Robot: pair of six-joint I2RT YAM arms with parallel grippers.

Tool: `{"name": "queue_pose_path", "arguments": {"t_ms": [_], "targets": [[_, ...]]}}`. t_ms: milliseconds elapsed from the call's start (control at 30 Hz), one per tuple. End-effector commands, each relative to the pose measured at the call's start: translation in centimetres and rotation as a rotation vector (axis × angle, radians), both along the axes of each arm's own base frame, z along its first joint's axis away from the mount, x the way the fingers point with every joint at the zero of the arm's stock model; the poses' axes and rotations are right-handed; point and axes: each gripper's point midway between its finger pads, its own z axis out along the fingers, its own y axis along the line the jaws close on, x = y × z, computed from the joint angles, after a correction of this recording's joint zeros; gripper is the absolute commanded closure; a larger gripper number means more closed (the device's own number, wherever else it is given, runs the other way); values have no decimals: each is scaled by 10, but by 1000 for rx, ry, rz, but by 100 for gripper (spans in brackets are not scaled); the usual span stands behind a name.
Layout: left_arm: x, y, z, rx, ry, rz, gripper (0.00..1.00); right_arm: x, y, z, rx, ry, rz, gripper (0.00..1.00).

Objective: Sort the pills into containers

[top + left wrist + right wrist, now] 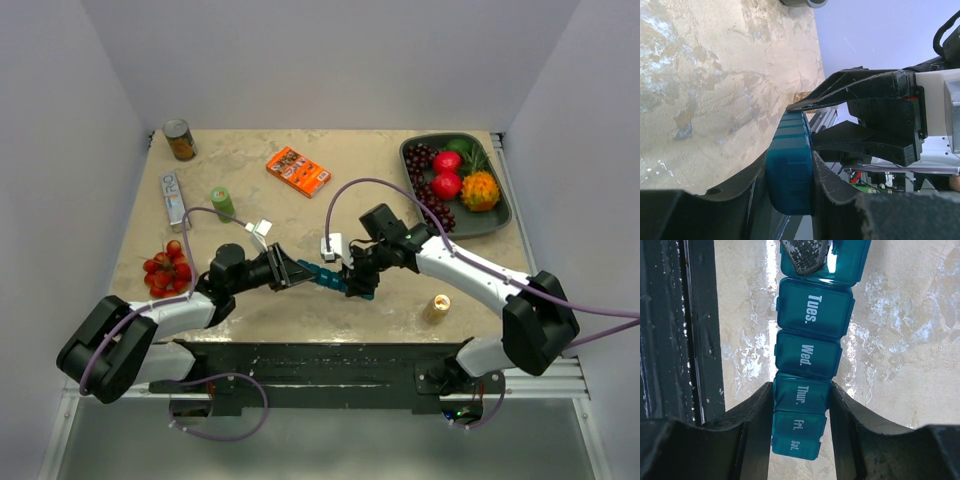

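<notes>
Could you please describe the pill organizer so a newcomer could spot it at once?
Look near the front edge of the beige table, at its middle. Gripped between the left pincer and the right pincer is the pill organizer: a teal strip of lidded boxes printed with weekday names, the only blue thing.

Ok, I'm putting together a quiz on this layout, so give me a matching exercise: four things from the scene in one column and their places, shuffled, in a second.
Things:
1. can
2. orange box
3. gold bottle
4. pill organizer

Places:
A. held between the left gripper and the right gripper
B. far left corner
C. near edge, right side, beside the right arm
D. lying flat in the far middle

Pairs: 1-B, 2-D, 3-C, 4-A
</notes>
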Motion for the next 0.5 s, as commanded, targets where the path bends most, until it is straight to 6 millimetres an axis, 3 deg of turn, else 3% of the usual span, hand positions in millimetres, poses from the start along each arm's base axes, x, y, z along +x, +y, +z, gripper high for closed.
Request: {"name": "queue_pose_path", "arguments": {"t_ms": [0,200,467], "targets": [[-4,-5,18,-59,-91,-41,100,-7,8,14,63,-27,57,83],[-12,-3,11,-39,-125,-77,100,-14,9,14,70,13,76,81],[-15,1,-1,9,-148,-80,100,-8,8,14,76,48,48,79]]}}
